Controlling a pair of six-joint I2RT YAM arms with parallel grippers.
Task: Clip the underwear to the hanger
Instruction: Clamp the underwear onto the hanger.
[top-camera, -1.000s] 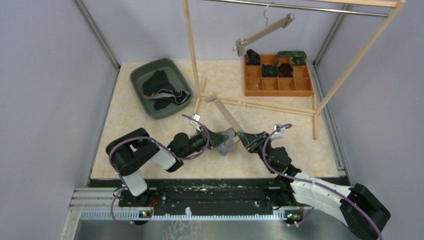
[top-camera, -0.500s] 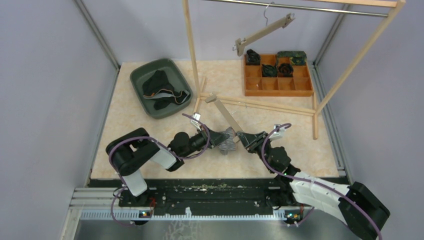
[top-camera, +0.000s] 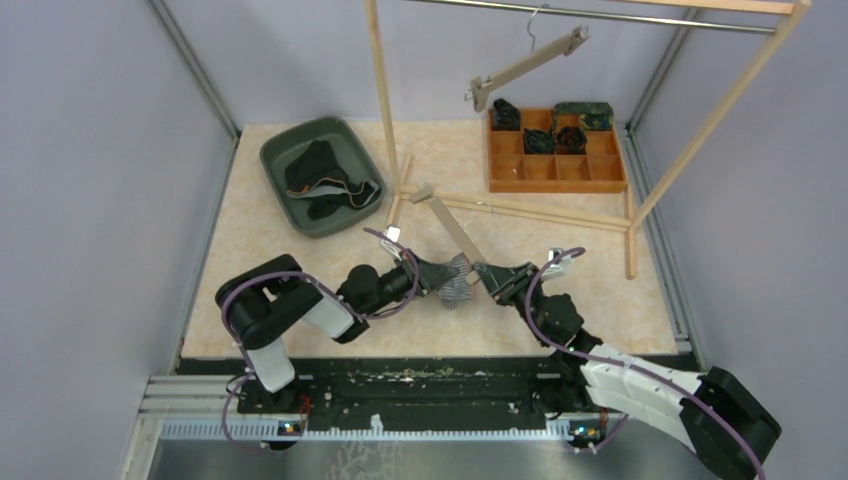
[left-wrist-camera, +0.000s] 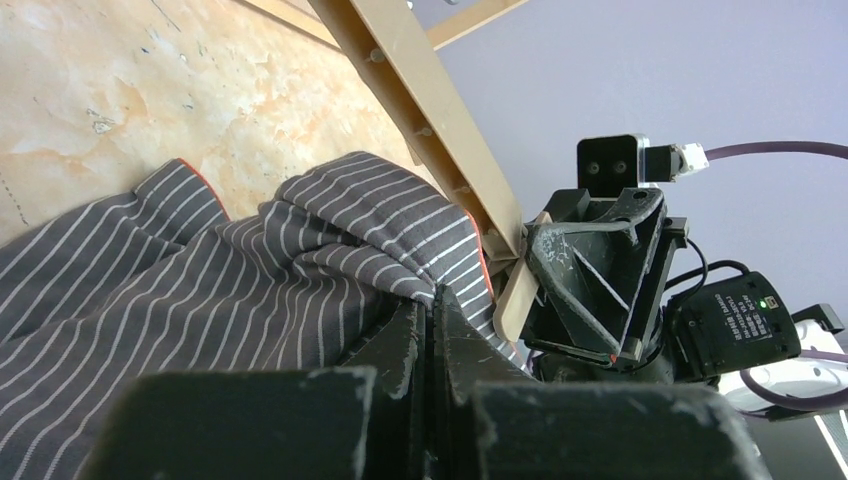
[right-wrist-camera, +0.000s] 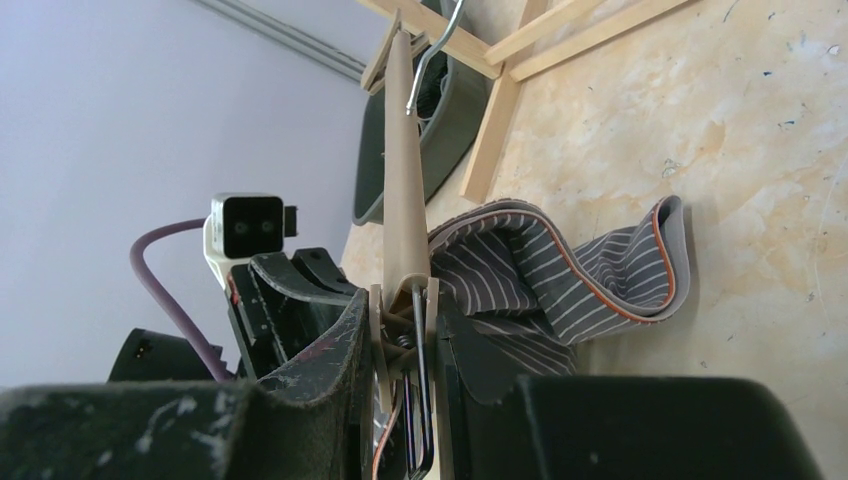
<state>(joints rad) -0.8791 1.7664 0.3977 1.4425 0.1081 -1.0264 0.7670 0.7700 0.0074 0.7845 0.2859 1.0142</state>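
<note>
The grey striped underwear (top-camera: 457, 281) with an orange-edged waistband hangs bunched between my grippers; it also shows in the left wrist view (left-wrist-camera: 230, 270) and the right wrist view (right-wrist-camera: 560, 270). A wooden clip hanger (top-camera: 448, 226) is held up off the table, running back from the underwear. My left gripper (top-camera: 436, 276) is shut on a fold of the underwear (left-wrist-camera: 433, 295). My right gripper (top-camera: 489, 277) is shut on the hanger's end clip (right-wrist-camera: 405, 330), squeezing its paddles. The waistband sits right at that clip.
A green tub (top-camera: 321, 176) with dark garments is at the back left. A wooden divider tray (top-camera: 555, 150) stands at the back right. A wooden rack (top-camera: 380, 100) holds a second hanger (top-camera: 528, 66); its base bars (top-camera: 520, 208) lie just behind the grippers.
Both grippers have stayed in place with the underwear and clip; the grips are unchanged.
</note>
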